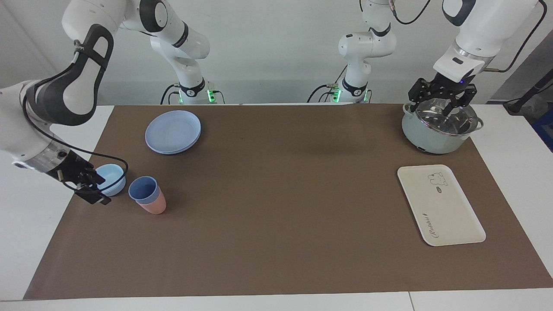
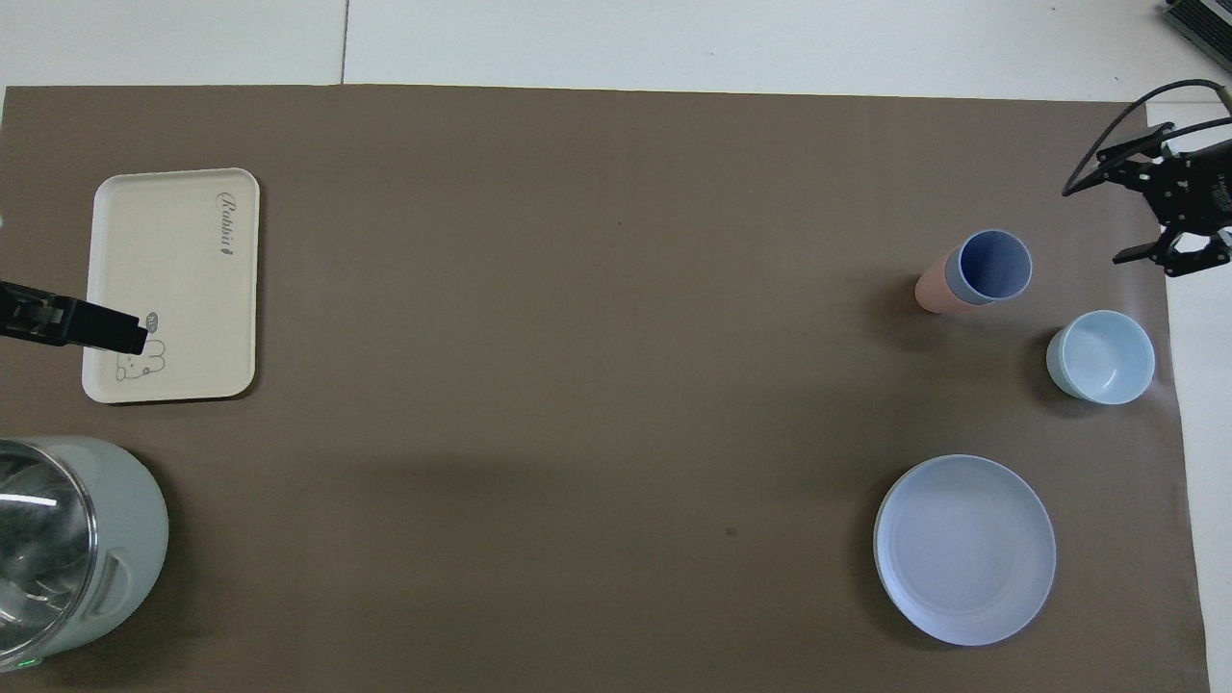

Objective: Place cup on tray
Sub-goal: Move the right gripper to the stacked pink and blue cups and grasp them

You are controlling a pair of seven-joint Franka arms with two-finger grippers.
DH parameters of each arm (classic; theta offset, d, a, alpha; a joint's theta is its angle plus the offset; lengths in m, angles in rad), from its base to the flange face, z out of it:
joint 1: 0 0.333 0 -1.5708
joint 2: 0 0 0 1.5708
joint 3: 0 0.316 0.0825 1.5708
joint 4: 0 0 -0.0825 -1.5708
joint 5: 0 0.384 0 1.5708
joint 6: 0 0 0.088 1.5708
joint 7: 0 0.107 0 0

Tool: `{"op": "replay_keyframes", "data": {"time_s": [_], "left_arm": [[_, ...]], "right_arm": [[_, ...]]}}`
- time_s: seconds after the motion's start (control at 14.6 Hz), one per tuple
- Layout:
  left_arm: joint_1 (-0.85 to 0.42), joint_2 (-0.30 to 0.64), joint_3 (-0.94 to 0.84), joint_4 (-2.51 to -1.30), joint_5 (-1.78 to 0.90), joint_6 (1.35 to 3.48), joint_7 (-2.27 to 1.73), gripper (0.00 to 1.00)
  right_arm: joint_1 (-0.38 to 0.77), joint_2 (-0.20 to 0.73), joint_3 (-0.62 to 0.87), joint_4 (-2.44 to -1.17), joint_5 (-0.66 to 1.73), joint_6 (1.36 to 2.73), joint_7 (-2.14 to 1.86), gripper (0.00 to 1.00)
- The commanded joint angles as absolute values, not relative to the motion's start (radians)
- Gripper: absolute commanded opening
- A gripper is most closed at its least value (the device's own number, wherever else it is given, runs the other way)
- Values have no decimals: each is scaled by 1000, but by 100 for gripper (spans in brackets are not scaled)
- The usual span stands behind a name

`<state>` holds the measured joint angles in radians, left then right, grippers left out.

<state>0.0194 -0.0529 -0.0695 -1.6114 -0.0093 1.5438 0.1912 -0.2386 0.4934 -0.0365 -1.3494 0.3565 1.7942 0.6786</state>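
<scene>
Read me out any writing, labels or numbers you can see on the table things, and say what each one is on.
"Rabbit", in dark script lettering, near one short edge of the cream tray.
A tiny oval mark beside the bear drawing on the same tray: too small to read.
No readable text shows on the cup, the pink cup, the bowl, the plate or the pot.

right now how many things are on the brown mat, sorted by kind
cups: 2, periwinkle-blue plastic tumbler nested in pink plastic tumbler
bowls: 1, low light-blue bowl
plates: 1, round blue plate
trays: 1, flat cream-white rectangular tray
pots: 1, pale green pot with glass lid
total: 6
</scene>
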Motion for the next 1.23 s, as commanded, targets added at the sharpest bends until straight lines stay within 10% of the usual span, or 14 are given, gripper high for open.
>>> {"op": "replay_keyframes", "data": {"time_s": [0.0,1.16], "left_arm": [[17,-63,-71,-1614,12,1534,198,100],[17,-64,-71,-1614,12,1534,198,100]], "right_arm": [[-302,610,-29,-1284,495,1769,706,96],[-285,598,-18,-1500,597,1767,910,97]]}}
